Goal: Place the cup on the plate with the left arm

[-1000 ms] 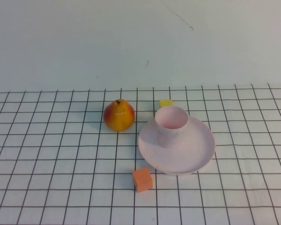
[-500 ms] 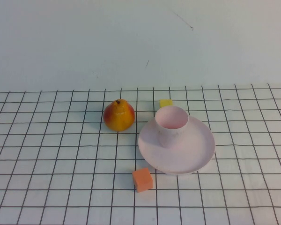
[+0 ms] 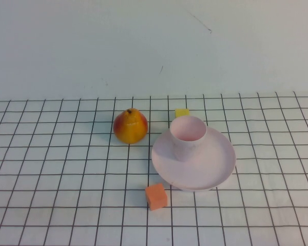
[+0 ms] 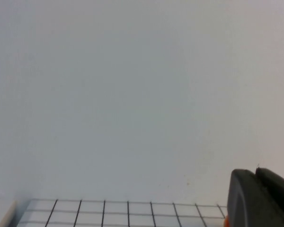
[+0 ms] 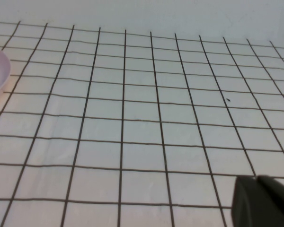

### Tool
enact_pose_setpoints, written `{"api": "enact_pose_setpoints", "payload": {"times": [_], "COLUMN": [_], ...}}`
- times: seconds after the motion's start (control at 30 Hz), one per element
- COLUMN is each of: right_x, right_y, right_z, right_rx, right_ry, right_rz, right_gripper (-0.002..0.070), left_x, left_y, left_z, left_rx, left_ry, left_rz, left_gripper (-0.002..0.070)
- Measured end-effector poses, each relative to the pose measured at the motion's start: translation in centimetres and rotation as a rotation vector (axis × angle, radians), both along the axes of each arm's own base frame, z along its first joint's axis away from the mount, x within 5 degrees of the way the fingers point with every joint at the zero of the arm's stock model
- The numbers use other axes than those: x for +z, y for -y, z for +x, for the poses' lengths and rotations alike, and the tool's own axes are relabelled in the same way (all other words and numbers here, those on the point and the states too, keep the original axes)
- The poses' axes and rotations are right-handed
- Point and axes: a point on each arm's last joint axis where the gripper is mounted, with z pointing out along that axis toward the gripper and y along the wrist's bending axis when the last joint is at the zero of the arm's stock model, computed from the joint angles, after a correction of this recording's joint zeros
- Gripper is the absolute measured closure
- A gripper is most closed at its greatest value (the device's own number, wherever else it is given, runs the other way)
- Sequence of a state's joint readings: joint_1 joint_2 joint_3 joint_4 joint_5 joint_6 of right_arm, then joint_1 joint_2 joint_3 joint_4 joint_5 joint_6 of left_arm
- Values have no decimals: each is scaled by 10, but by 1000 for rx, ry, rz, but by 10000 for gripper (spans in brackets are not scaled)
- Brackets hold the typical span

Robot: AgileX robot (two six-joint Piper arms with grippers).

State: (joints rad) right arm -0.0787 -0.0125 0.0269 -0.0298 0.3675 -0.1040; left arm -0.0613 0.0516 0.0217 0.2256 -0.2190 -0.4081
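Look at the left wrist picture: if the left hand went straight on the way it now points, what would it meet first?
Probably the plain wall; nothing else shows ahead of the left hand except a strip of table. The right hand faces bare grid.

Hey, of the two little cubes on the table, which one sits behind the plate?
The yellow cube, at the plate's far edge beside the cup. The orange cube sits in front. Neither gripper appears in the high view.

Plain pale wall (image 3: 143,46); white tabletop (image 3: 51,195) with black grid lines
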Motion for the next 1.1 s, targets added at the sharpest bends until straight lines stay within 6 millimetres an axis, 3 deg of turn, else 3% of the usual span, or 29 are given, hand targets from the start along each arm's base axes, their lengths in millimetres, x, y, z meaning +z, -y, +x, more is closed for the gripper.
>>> {"api": "enact_pose_setpoints", "payload": {"times": [0.5, 1.1], "right_x": [0, 0], "right_y": [0, 0], "right_z": [0, 0], "right_rx": [0, 0], "right_ry": [0, 0], "right_rz": [0, 0], "right_gripper": [678, 678], "left_x": [-45, -46], "left_y": [-9, -8], "left_z": [-6, -7], "left_rx": [100, 99], "left_ry": [-466, -494], "left_rz": [-91, -106], "left_gripper": [677, 677]}}
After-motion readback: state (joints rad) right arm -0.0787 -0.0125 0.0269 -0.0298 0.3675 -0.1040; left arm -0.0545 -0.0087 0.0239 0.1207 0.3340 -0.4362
